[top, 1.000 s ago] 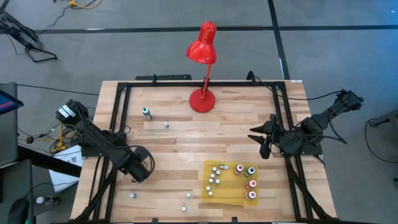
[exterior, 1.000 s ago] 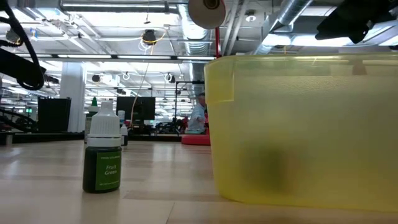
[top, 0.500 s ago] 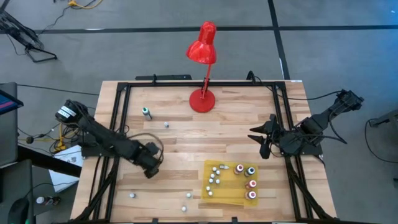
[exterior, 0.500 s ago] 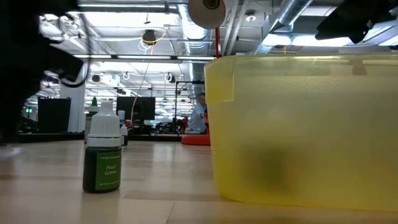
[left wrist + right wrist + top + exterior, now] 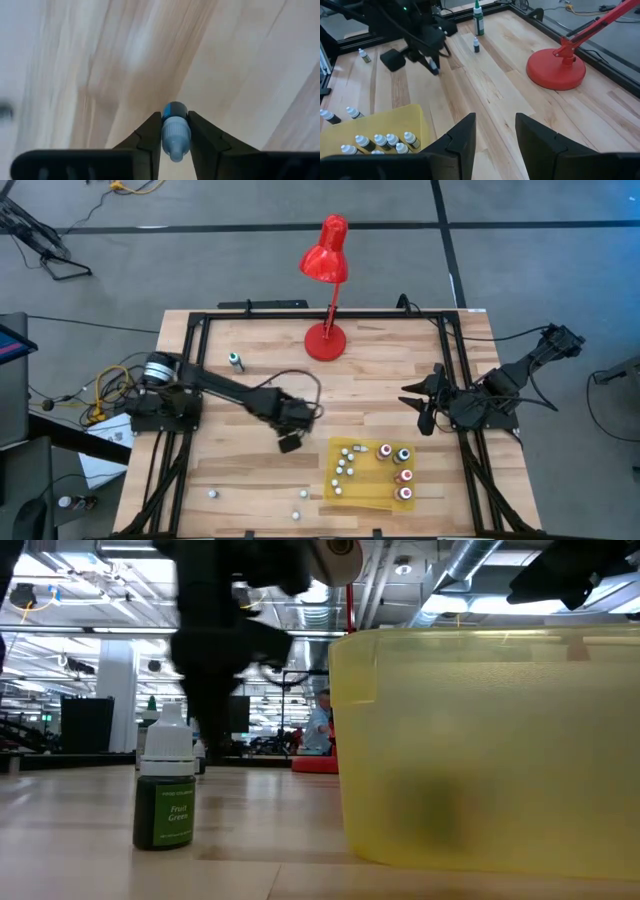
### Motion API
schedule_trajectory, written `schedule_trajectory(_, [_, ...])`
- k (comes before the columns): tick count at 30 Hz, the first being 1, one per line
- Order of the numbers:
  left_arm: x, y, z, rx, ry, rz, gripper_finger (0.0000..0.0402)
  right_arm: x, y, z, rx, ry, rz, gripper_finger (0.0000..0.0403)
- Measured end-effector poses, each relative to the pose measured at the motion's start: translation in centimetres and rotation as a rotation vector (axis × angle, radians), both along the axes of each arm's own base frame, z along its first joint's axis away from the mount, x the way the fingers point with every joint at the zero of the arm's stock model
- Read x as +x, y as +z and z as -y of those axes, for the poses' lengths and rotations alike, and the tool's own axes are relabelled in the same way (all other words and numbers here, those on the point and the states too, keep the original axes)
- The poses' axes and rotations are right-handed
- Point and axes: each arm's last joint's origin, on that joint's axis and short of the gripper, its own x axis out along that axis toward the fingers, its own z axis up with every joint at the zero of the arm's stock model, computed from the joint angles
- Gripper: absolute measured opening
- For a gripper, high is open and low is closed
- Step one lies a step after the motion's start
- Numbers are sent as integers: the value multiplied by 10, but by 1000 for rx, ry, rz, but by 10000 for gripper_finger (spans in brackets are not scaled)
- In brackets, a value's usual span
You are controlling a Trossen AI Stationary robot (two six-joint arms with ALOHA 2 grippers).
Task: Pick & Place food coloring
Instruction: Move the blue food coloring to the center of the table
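My left gripper (image 5: 290, 442) hangs over the table's middle, just left of the yellow tray (image 5: 352, 498), shut on a tiny food coloring bottle (image 5: 175, 127) with a pale cap and blue contents. The tray holds several more small bottles. A green bottle (image 5: 236, 361) and a smaller one (image 5: 268, 381) stand on their bases at the far left. Three others (image 5: 213, 494) are near the front edge. The low view shows a green bottle (image 5: 166, 785) upright close by. My right gripper (image 5: 425, 405) waits open at the right side, holding nothing. My left gripper pinches the bottle between its two fingers at the pale cap end (image 5: 175, 140). The blue body (image 5: 175, 109) shows past the fingertips. The fingers point down from above, and the bottle is lifted clear of the table.
A red desk lamp stands on its round base (image 5: 325, 340) at the far middle. A black frame (image 5: 190, 360) runs along the table's edges. Bare wood lies between the left gripper and the lamp.
My left gripper has swung from the table's near left toward the right, close to the yellow tray, and has turned about its own axis on the way. In the low view it has come in as a dark blur behind the green bottle.
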Motion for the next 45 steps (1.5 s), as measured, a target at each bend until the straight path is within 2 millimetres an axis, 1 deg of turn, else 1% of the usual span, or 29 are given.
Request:
schedule_trajectory(3, [24,2,-3,11,-62,11,70,0,0,0,0,0,0,129])
schedule_trajectory(7, [48,3,-4,18,-125,19,71,0,0,0,0,0,0,129])
schedule_trajectory(11, [65,-3,-4,5,-175,-16,72,0,0,0,0,0,0,129])
schedule_trajectory(15, [77,-6,-2,0,-223,-20,72,0,0,0,0,0,0,129])
schedule_trajectory(27, [75,-6,-1,-33,-243,-37,76,0,0,0,0,0,0,129])
schedule_trajectory(37, [75,-6,6,-37,-296,-30,88,0,0,0,0,0,0,129])
schedule_trajectory(41, [74,-11,6,-37,-296,-31,88,0,0,0,0,0,0,129])
schedule_trajectory(45, [74,-11,6,-35,-299,-29,88,0,0,0,0,0,0,129])
